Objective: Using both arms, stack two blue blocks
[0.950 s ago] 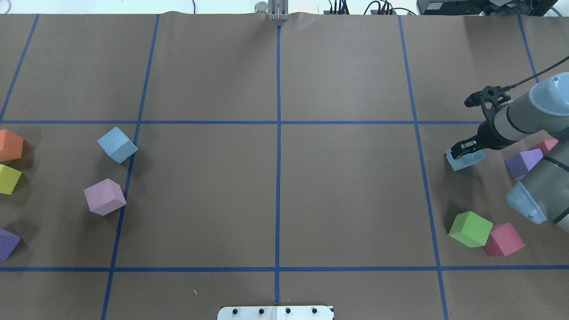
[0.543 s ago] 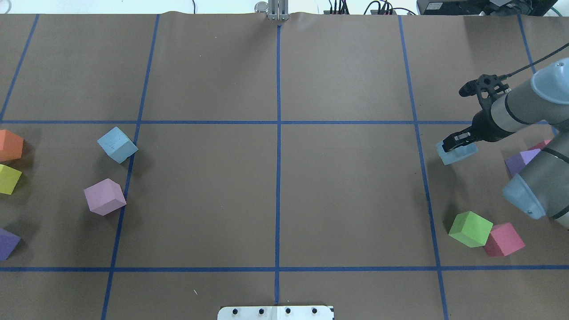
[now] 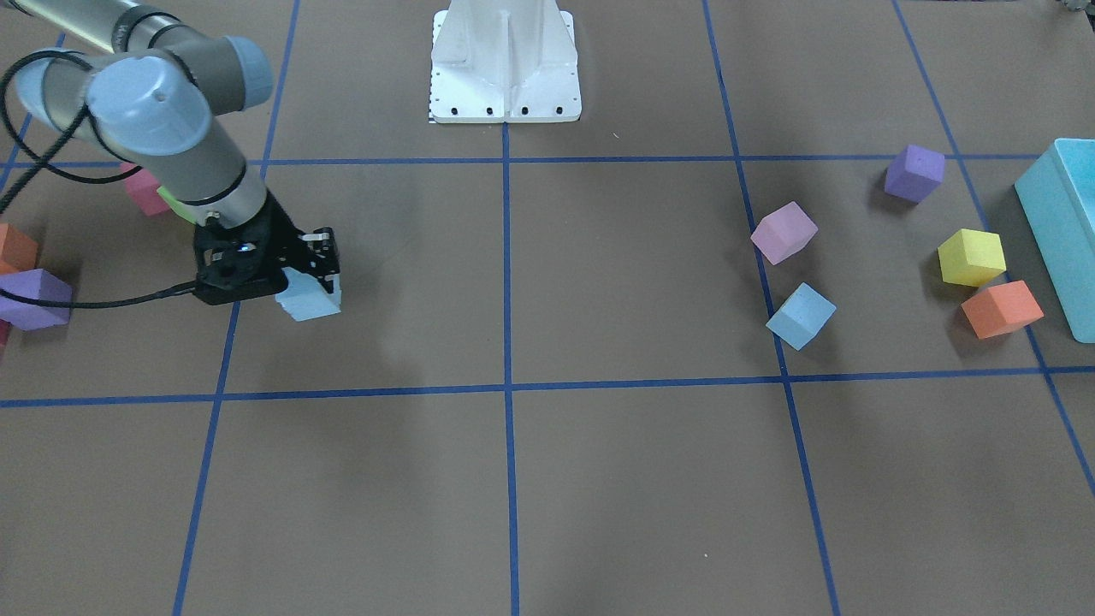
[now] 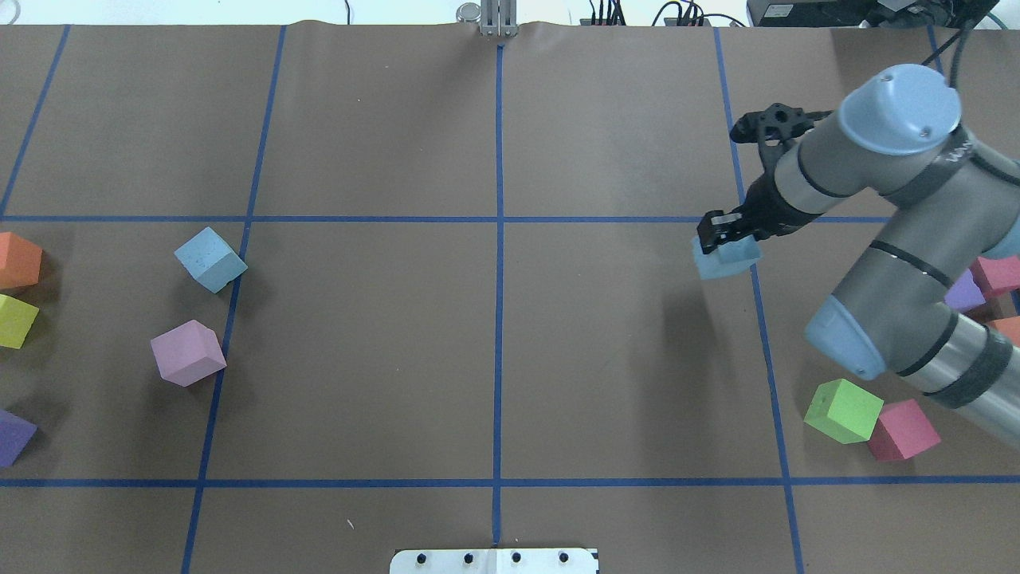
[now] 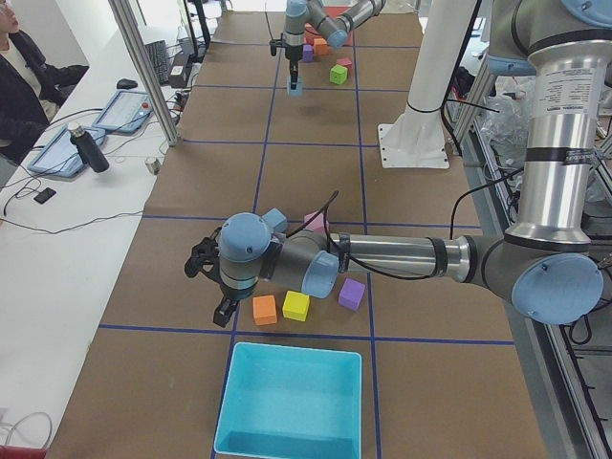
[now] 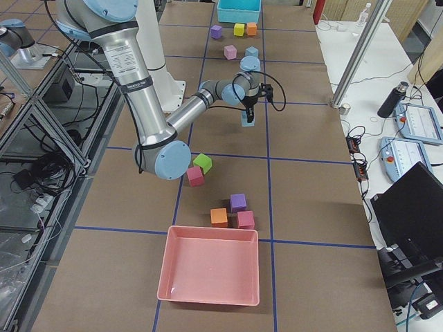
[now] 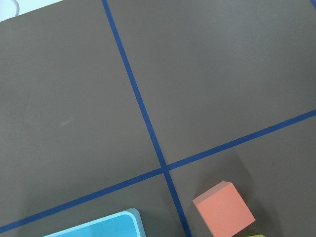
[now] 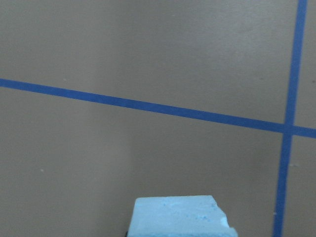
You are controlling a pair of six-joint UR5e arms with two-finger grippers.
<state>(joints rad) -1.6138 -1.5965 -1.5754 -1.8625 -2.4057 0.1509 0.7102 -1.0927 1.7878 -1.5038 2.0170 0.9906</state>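
My right gripper (image 4: 722, 244) is shut on a pale blue block (image 4: 715, 266) and holds it above the table, right of centre. The held block also shows in the front view (image 3: 310, 302) and at the bottom of the right wrist view (image 8: 180, 216). The other blue block (image 4: 210, 259) lies on the table at the left, also seen in the front view (image 3: 801, 316). My left gripper (image 5: 223, 309) shows only in the exterior left view, above the table next to an orange cube (image 5: 265, 309). I cannot tell whether it is open or shut.
A mauve cube (image 4: 188, 352) lies near the loose blue block, with orange (image 4: 17, 261), yellow (image 4: 16, 320) and purple (image 4: 14, 437) cubes at the left edge. Green (image 4: 842, 410) and red (image 4: 903, 430) cubes lie at the right. A turquoise bin (image 3: 1061, 222) and a pink bin (image 6: 208, 266) stand at the table's ends.
My right gripper has moved left toward the table's middle, carrying the blue block off the table. The other cubes have not moved.
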